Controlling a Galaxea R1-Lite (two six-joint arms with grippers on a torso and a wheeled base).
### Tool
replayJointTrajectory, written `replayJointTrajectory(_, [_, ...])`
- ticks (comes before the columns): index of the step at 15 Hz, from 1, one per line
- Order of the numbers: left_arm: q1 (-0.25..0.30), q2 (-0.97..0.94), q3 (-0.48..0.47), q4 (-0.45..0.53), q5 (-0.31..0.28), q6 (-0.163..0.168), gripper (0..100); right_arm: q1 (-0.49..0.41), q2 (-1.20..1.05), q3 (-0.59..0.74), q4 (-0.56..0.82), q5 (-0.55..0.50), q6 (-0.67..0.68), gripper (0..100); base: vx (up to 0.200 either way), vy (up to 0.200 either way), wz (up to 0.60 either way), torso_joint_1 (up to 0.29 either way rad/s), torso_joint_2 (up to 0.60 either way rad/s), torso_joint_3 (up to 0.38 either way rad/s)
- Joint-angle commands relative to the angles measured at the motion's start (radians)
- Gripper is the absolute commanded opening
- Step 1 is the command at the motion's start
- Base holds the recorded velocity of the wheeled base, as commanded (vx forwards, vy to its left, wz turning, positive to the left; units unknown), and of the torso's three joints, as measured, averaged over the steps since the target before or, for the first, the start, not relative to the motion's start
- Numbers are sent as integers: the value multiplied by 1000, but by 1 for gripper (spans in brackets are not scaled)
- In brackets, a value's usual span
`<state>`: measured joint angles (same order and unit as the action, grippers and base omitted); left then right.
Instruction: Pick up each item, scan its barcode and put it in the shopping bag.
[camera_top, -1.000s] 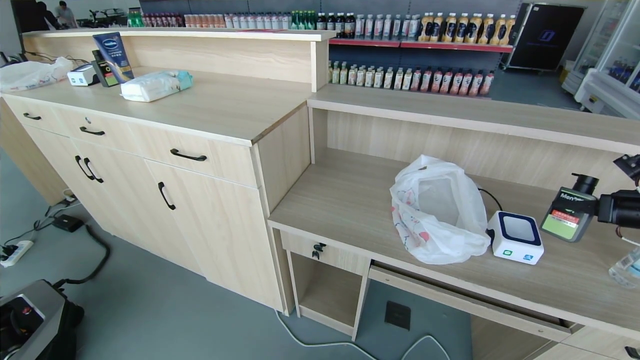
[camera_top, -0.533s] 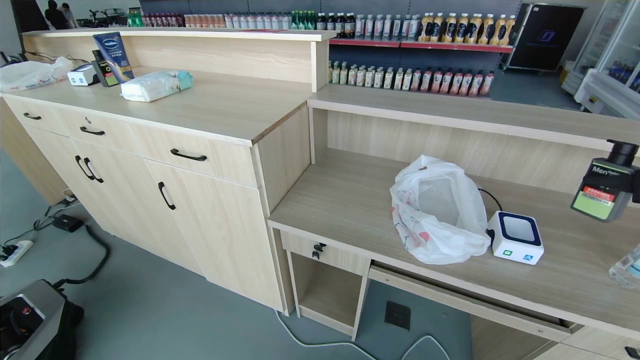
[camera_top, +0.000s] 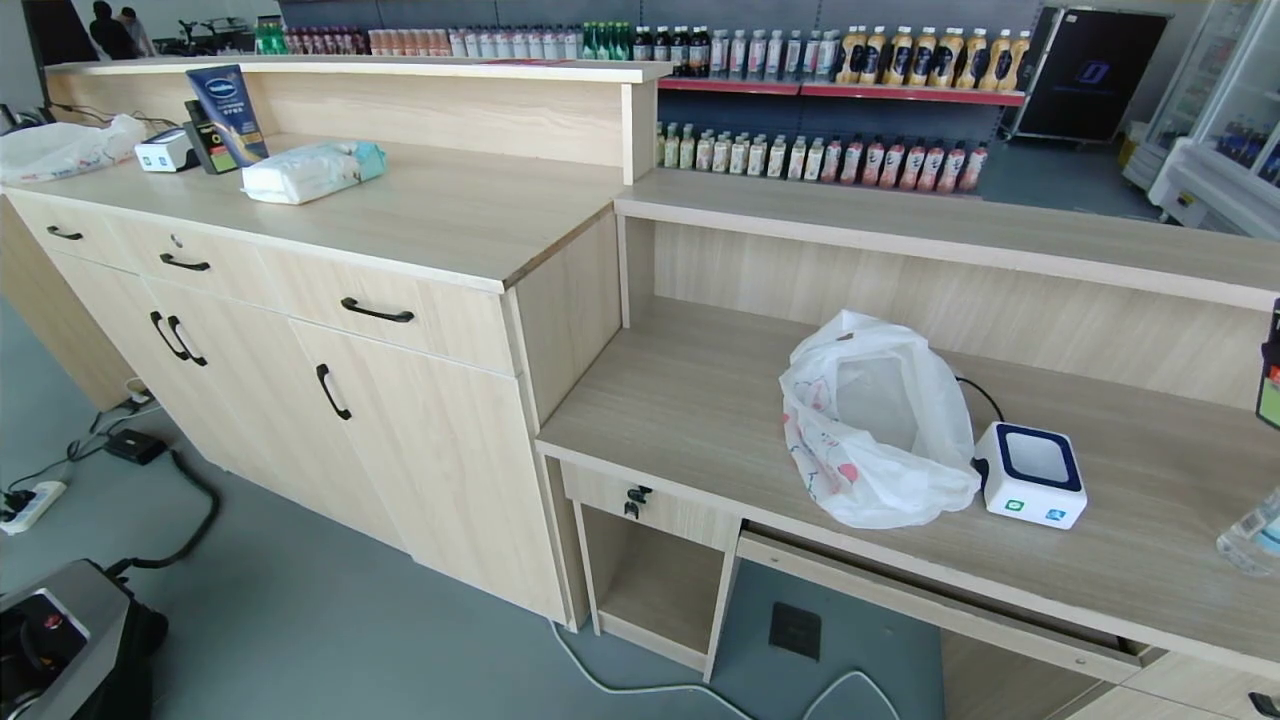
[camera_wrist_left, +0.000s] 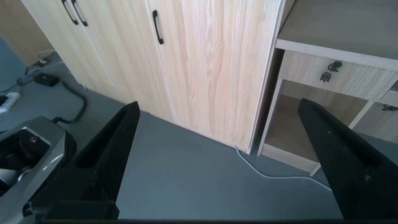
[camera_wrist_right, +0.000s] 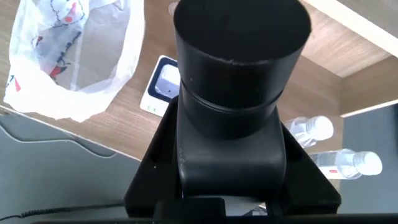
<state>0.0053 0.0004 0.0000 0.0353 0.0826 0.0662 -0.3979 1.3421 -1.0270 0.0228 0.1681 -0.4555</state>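
Observation:
The white plastic shopping bag (camera_top: 870, 420) stands open on the lower counter, with the small white barcode scanner (camera_top: 1035, 475) right beside it. A grey bottle with a black cap (camera_wrist_right: 239, 68) is held high above the counter, and my right gripper (camera_wrist_right: 231, 186) is shut on its body. A sliver of this grey bottle (camera_top: 1271, 385) shows at the head view's right edge. From the right wrist view the bag (camera_wrist_right: 74, 56) and scanner (camera_wrist_right: 163, 84) lie below. My left gripper (camera_wrist_left: 217, 168) hangs open over the floor in front of the cabinet.
Two clear water bottles (camera_wrist_right: 311, 127) (camera_wrist_right: 348, 163) lie on the counter past the scanner; one (camera_top: 1250, 535) shows at the head view's right edge. A raised counter wall (camera_top: 900, 270) backs the desk. The higher counter (camera_top: 450, 210) at the left carries tissues and a second bag.
My right gripper has carried the grey bottle up and to the right, away from the scanner, until it is almost out of the head view. Bag and scanner have stayed put.

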Motion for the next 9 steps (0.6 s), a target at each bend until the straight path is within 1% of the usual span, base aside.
replayJointTrajectory(1, [1, 0, 0, 0, 0, 0, 100, 45, -52, 30, -17, -25, 8, 0, 0, 0, 0, 0, 0, 0])
replayJointTrajectory(2, [1, 0, 0, 0, 0, 0, 100, 56, -49, 30, -43, -68, 37, 0, 0, 0, 600, 2, 2, 2])
replayJointTrajectory(3, [1, 0, 0, 0, 0, 0, 100, 79, -38, 31, -96, -101, 118, 0, 0, 0, 600, -2, 7, 2])
replayJointTrajectory(5, [1, 0, 0, 0, 0, 0, 100, 108, 6, 2, -150, -180, 222, 0, 0, 0, 600, 0, 0, 9])
replayJointTrajectory(6, [1, 0, 0, 0, 0, 0, 100, 111, 57, -34, -152, -220, 256, 0, 0, 0, 600, 2, -2, 12])
replayJointTrajectory(7, [1, 0, 0, 0, 0, 0, 100, 111, 80, -50, -150, -225, 268, 0, 0, 0, 600, 7, -2, -2])
replayJointTrajectory(9, [1, 0, 0, 0, 0, 0, 100, 103, 157, -82, -153, -225, 321, 0, 0, 0, 0, 0, 0, 0])
